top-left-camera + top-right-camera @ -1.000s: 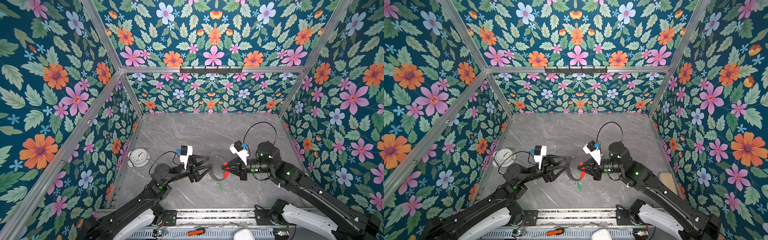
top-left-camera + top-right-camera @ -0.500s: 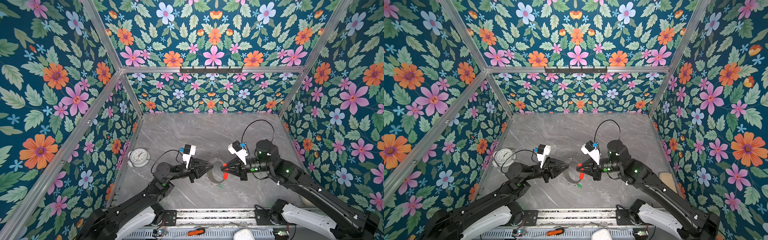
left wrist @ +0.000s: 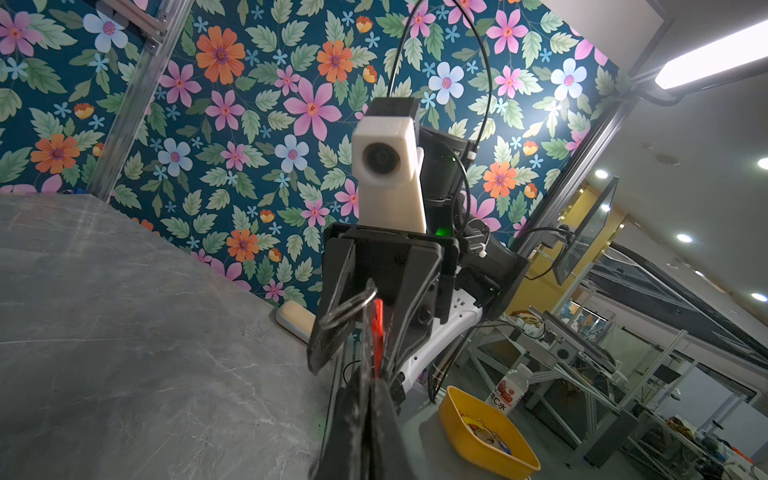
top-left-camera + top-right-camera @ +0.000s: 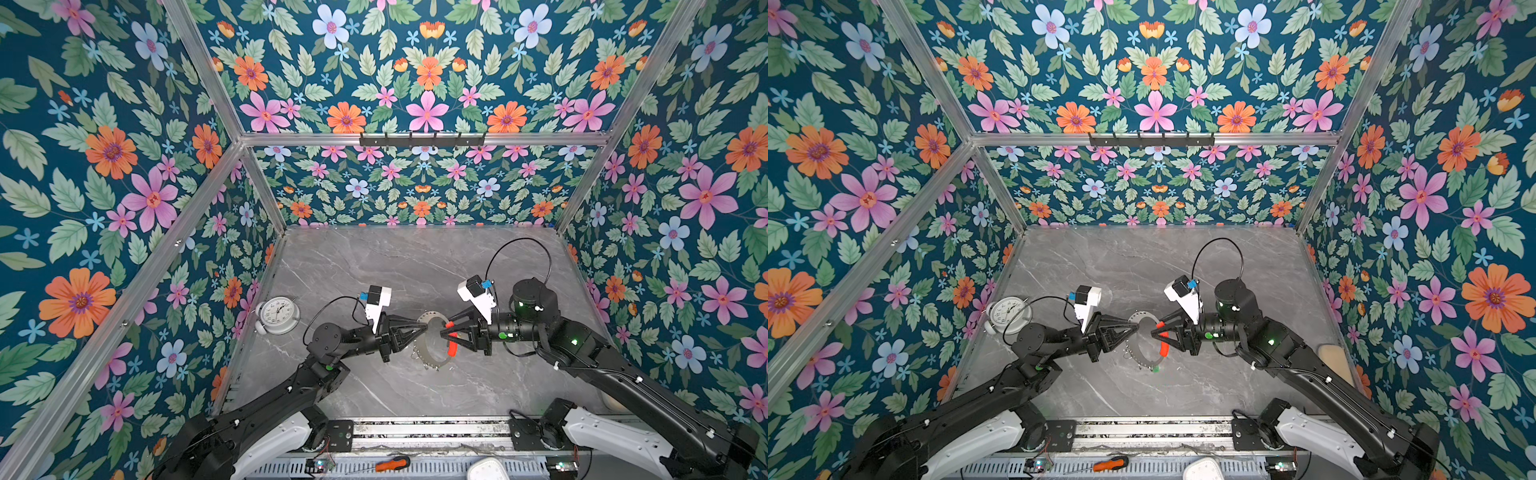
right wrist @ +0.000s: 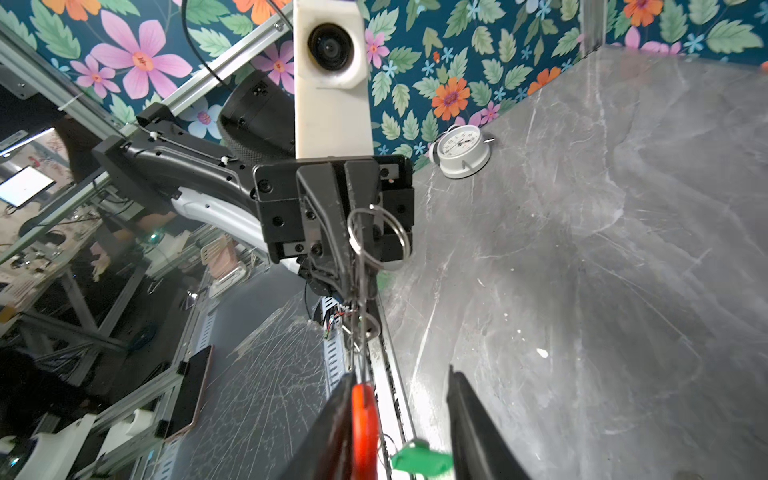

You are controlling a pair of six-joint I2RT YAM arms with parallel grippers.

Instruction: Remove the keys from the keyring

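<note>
The left end effector (image 4: 424, 327) pinches the keyring (image 4: 419, 348), seemingly to steady it upright, while the right end effector (image 4: 444, 328) stands spread, the red section (image 4: 453, 349) between its fingers, ready to clamp.

Bright even light, warped wrist views

Top views overhead share the table (image 4: 374, 257) — wrist views face each other.
</note>
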